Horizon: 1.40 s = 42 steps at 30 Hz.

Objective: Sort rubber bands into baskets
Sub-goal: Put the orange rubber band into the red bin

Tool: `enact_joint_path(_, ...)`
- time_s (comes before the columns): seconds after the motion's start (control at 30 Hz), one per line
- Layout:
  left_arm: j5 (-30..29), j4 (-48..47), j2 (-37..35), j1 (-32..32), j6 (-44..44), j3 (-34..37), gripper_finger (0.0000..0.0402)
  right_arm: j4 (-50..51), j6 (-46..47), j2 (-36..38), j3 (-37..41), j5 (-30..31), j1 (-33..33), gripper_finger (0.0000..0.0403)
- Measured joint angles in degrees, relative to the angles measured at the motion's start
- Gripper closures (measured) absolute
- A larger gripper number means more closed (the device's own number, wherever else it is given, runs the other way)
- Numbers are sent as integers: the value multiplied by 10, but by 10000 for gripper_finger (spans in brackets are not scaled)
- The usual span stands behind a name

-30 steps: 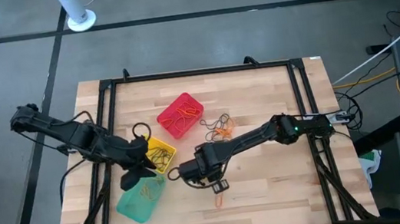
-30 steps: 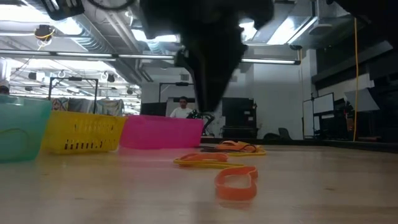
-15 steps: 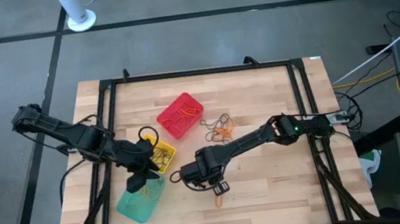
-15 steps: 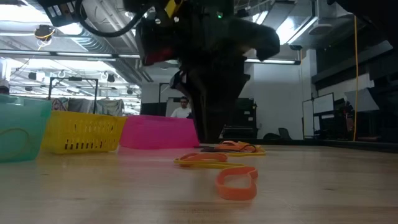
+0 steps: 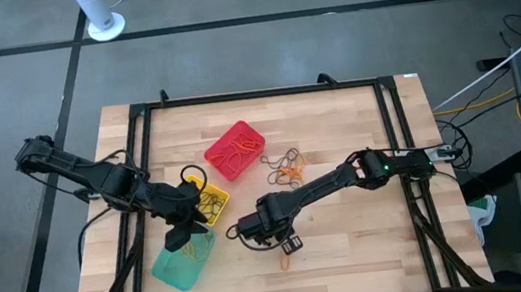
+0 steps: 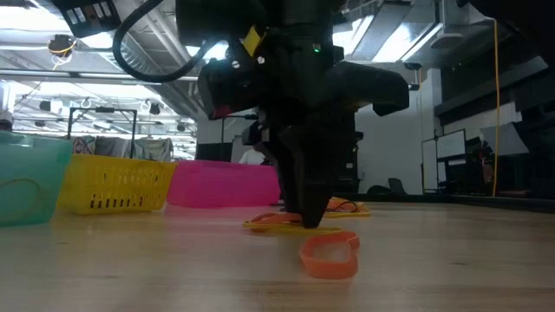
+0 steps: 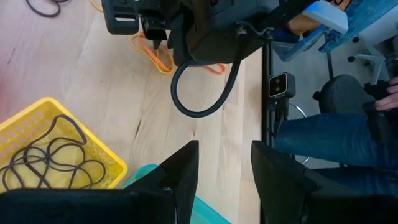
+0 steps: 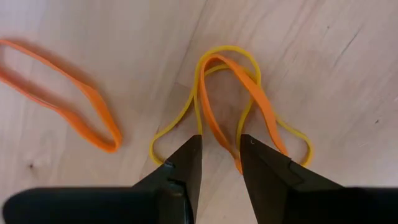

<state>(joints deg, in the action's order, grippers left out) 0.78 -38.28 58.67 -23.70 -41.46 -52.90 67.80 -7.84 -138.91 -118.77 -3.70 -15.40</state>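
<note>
No legible text or labels

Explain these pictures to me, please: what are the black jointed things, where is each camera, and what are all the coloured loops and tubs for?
The black things are two robot arms working at a wooden table. One picture looks straight down from above, one looks level across the tabletop, and one camera rides on each arm's wrist. Three small tubs stand together: a red basket, a yellow basket holding dark bands, and a teal basket. Rubber bands get sorted into them. The right hand is low over the table, fingers open, straddling an orange band tangled with a yellow band; nothing is gripped yet. Another orange band lies beside them, and a loose pile waits near the red basket. The left hand hangs open over the teal basket, holding nothing.
</note>
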Motion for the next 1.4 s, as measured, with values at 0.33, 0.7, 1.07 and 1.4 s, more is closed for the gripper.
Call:
enact_joint_path(0.33, 0, 0, 0, 0, 1, 0, 259, -3, 0, 0, 0, 1, 0, 387)
enact_joint_path(0.7, 0, 0, 0, 0, 1, 0, 259, 47, 0, 0, -57, 0, 1, 399)
enact_joint_path(1.07, 0, 1, 0, 0, 0, 0, 259, 49, -52, 14, -153, 43, 38, 399)
enact_joint_path(1.4, -2, 6, 0, 1, -2, 0, 259, -4, -126, 18, -161, 111, 143, 401)
